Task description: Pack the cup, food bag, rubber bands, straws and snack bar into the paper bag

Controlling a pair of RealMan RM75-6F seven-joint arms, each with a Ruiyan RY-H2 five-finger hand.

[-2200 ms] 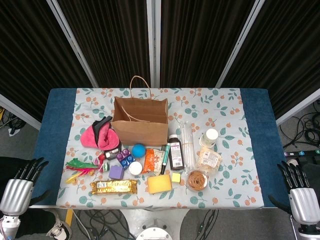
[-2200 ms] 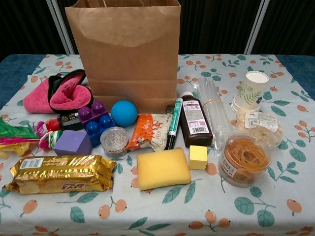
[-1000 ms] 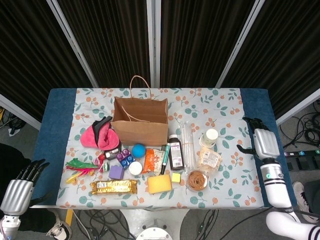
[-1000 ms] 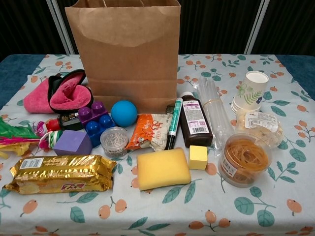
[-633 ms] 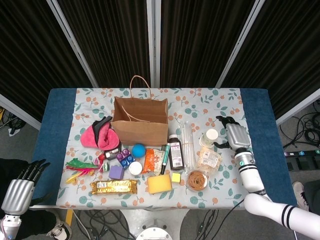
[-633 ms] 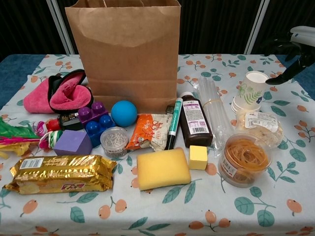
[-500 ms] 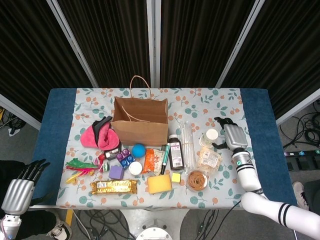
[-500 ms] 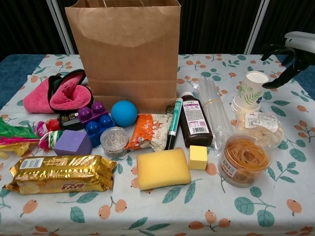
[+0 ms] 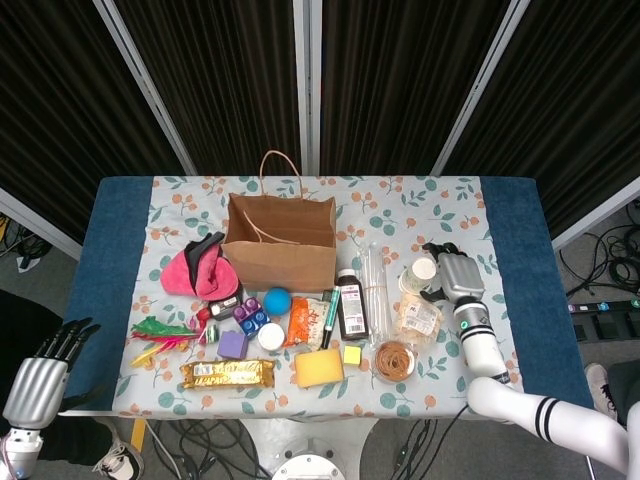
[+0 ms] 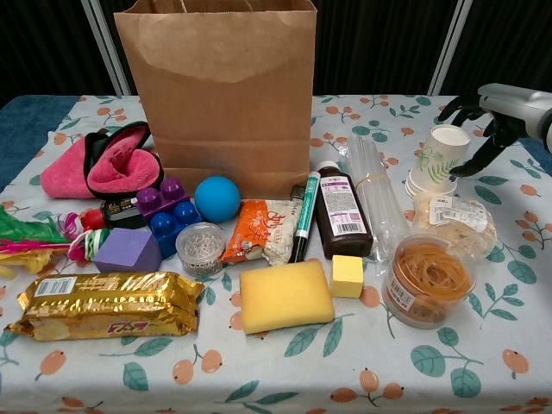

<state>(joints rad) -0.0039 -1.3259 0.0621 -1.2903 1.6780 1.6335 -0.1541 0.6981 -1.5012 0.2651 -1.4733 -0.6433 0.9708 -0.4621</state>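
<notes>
The right hand [image 10: 492,116] hangs just beside the cup [image 10: 442,155], its dark fingers [image 10: 473,160] spread and curved toward the top with the cup between them and the thumb, a pose that suits closing round a light cylinder from the side. The cup is thin printed paper, seemingly nested in a short stack, standing upside down near the right edge of the worktop [image 9: 505,215]. The left hand [image 9: 38,380] hangs off the front left corner, fingers apart and empty.

The paper bag [image 9: 279,240], stiff brown kraft with a twisted loop handle, stands open-mouthed at the back centre, presumably so that items can be dropped in from above.

The other items to be packed lie unpacked on the flowered cloth:
- The straws [image 10: 373,194], a clear banded bundle, lie lengthwise between a dark bottle [image 10: 341,214] and the cup.
- The food bag [image 10: 455,220], soft clear plastic with a label, lies in front of the cup.
- The rubber bands [image 10: 428,278] fill a round clear tub near the front right.
- The snack bar [image 10: 108,304], in crinkled gold foil, lies along the front left edge.

A yellow sponge [image 10: 285,295], a blue ball [image 10: 216,198] and other things lie between them.
</notes>
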